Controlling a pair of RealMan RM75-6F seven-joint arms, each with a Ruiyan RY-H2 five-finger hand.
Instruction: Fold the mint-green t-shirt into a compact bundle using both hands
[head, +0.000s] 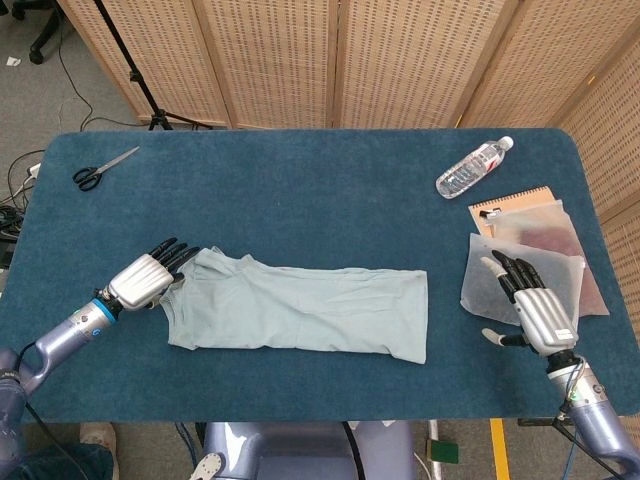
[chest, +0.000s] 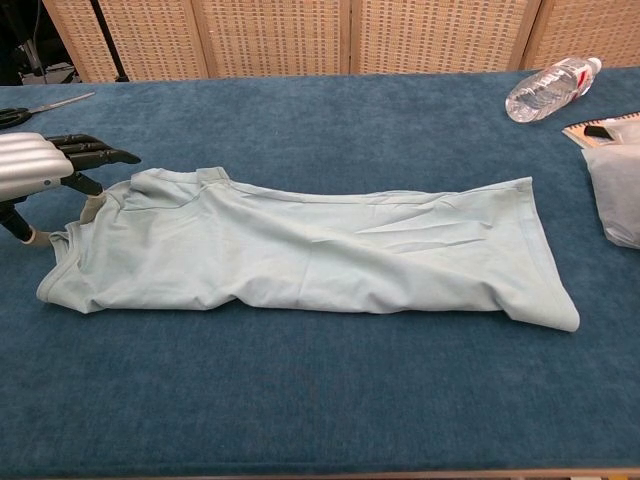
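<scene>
The table (head: 300, 190) is covered in dark blue cloth. On it the t-shirt (head: 300, 310) lies as a long flat band running left to right, already folded lengthwise, with its collar end at the left and its hem at the right. It sits in the near middle of the table, a little left of centre.

Near the right edge, translucent bags (head: 525, 265) lie overlapped in a flat stack; something reddish-brown shows faintly through the further one, but what it is cannot be told. A notebook (head: 510, 200) with an orange cover pokes out from under them at the far side. Beyond that lies a clear plastic bottle (head: 473, 167) on its side, cap pointing to the far right; whether it holds liquid cannot be told.

The left hand (head: 148, 277) is at the t-shirt's collar end, fingers (chest: 95, 152) stretched out and slightly apart, reaching toward the cloth. In the chest view the thumb tip rests at the sleeve edge of the t-shirt, while the other fingers hover just above the shoulder. It grips nothing.

The right hand (head: 535, 305) is well apart from the t-shirt, off its hem end, palm down with fingers spread well above the near edge of the bags, holding nothing.

Scissors (head: 100, 170) lie at the far left corner.
</scene>
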